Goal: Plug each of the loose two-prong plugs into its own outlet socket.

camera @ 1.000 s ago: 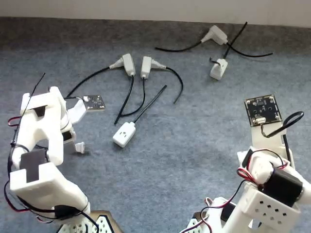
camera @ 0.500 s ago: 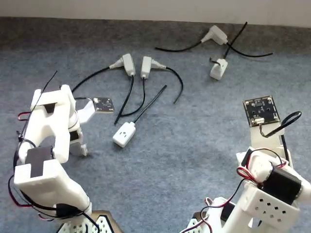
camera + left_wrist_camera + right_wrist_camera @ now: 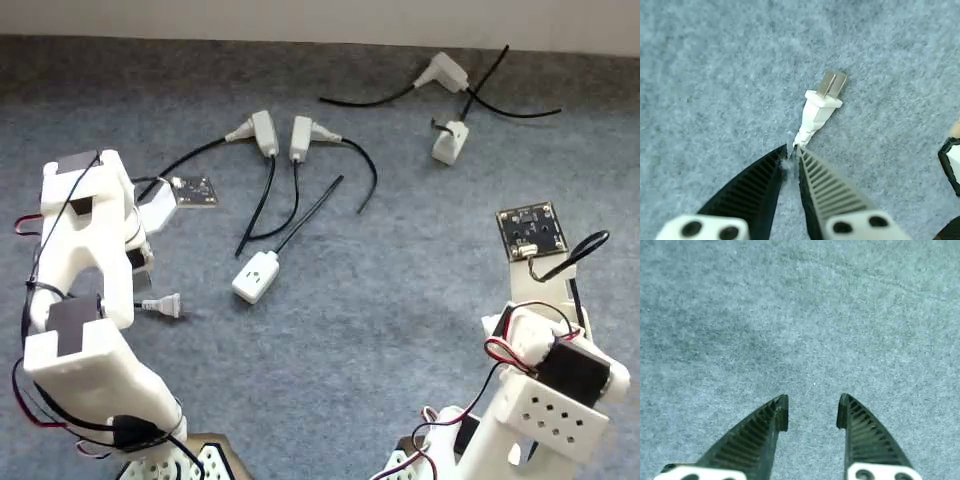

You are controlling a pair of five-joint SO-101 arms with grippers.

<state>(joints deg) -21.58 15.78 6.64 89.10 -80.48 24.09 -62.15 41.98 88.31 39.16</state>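
The left claw [image 3: 791, 150] pinches the plug [image 3: 818, 111] by its tail. The plug now lies flat, prongs toward the socket [image 3: 256, 276]. The right claw [image 3: 812, 412] is open.

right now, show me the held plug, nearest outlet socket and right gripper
two-prong plug [image 3: 818, 111], left wrist view, white body
outlet socket [image 3: 255, 278], high view, white body
right gripper [image 3: 813, 410], right wrist view, between fingertips

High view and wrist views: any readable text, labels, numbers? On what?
No readable text anywhere.
Left arm's circuit board: markings too small to read.
Right arm's circuit board: same.
Plug in left wrist view: no print seen.
Middle socket: no print seen.
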